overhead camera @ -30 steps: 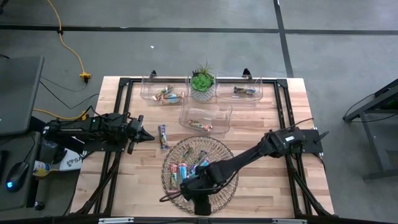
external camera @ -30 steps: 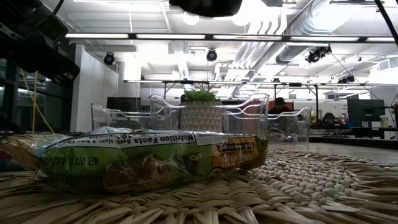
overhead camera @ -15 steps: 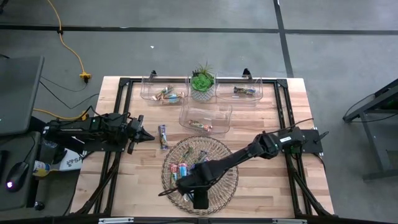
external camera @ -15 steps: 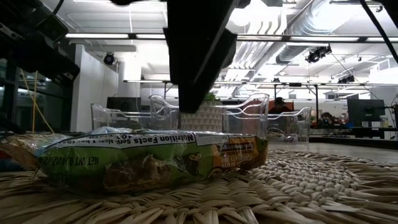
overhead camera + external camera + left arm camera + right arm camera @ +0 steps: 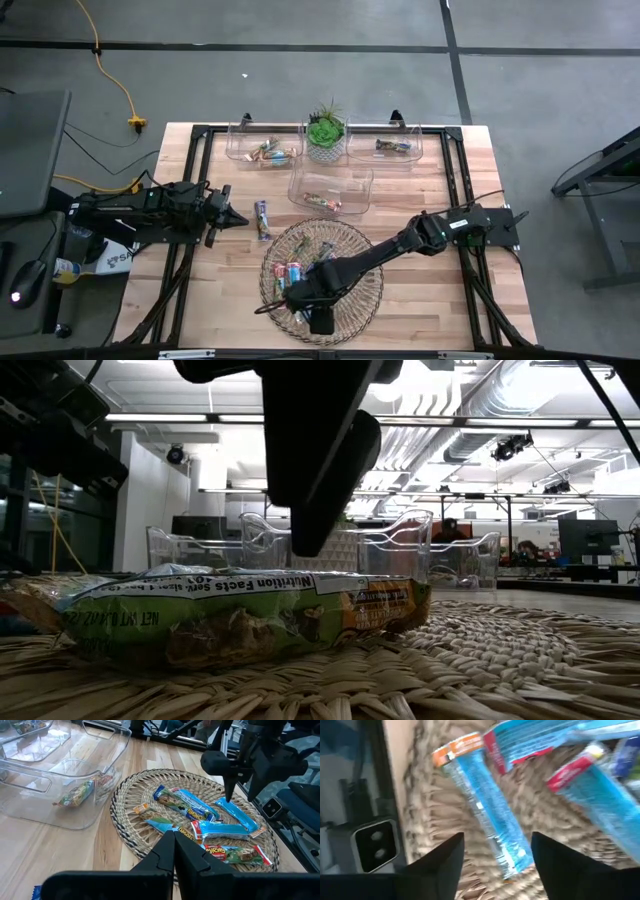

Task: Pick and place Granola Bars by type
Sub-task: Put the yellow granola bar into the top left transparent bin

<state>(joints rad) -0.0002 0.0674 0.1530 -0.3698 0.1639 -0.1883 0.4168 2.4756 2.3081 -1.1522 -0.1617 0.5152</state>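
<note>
Woven tray (image 5: 445, 815) (wicker) bears blue bar (image 5: 487, 817) between right pincer's (image 5: 497, 857) spread fingers.

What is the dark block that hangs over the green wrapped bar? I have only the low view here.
Observer: It is the right gripper, open, above the front part of the round wicker tray.
Operator: Which bar does it aim at?
Observer: In the right wrist view, a blue-wrapped granola bar lies between its fingers, not yet gripped.
Operator: And where is the left arm?
Observer: The left gripper is shut, over the table left of the tray, beside a lone bar on the wood.
</note>
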